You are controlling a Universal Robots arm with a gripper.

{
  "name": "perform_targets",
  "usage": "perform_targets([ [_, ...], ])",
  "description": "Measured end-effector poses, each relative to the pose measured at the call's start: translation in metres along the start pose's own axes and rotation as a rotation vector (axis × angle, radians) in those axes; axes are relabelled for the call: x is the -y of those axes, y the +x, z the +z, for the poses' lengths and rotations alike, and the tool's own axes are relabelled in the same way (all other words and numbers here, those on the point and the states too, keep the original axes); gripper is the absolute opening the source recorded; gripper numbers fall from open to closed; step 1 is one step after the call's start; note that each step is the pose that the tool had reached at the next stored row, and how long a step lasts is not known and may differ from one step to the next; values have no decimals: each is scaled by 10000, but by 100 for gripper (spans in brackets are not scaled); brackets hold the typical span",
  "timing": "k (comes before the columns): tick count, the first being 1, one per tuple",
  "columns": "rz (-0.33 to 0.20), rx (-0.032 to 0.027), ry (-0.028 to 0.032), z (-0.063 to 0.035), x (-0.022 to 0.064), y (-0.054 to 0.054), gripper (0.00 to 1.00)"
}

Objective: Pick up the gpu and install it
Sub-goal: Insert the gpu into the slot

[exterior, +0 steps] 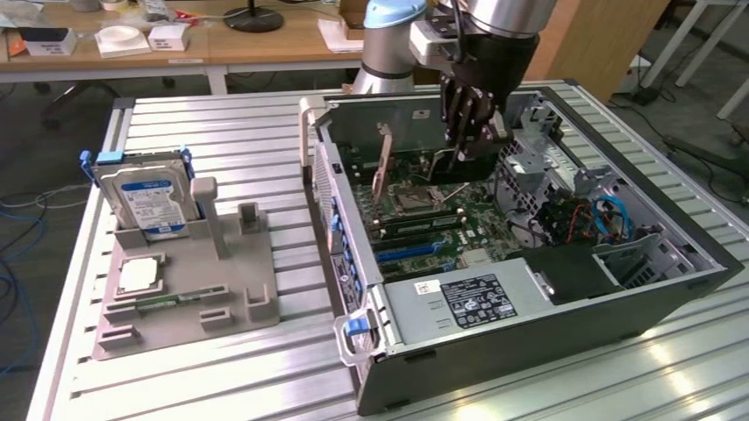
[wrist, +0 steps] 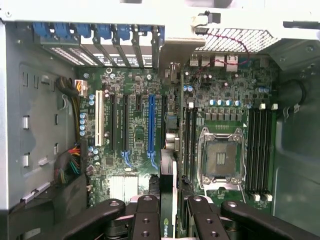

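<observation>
My gripper (exterior: pixel 473 140) hangs over the open computer case (exterior: pixel 655 289), above the far part of the motherboard (exterior: pixel 433 219). It is shut on the gpu (exterior: pixel 465 167), which hangs edge-down beneath the fingers as a dark card. In the wrist view the gpu (wrist: pixel 168 175) stands edge-on between the black fingers (wrist: pixel 147 215), with a green logo on its near edge. It lines up between the long blue slot (wrist: pixel 151 125) and the empty CPU socket (wrist: pixel 220 160). Whether the card touches the board I cannot tell.
A grey holder (exterior: pixel 234 298) on the slatted table at the exterior view's left carries an upright silver hard drive (exterior: pixel 146 197) and a square CPU chip (exterior: pixel 140 274). Inside the case lie the power supply (exterior: pixel 468 298), drive cage (exterior: pixel 538 167), cables (exterior: pixel 609 219) and memory slots (wrist: pixel 260 150).
</observation>
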State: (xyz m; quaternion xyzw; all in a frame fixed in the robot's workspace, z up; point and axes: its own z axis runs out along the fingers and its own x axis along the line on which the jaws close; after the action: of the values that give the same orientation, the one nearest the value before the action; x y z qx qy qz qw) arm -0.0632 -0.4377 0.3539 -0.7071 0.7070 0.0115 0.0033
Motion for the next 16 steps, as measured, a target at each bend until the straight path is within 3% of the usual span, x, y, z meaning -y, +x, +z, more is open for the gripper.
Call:
perform_targets([
  [12, 1, 1, 0, 12, -214, 0, 26],
  [16, -1, -1, 0, 12, -220, 0, 26],
])
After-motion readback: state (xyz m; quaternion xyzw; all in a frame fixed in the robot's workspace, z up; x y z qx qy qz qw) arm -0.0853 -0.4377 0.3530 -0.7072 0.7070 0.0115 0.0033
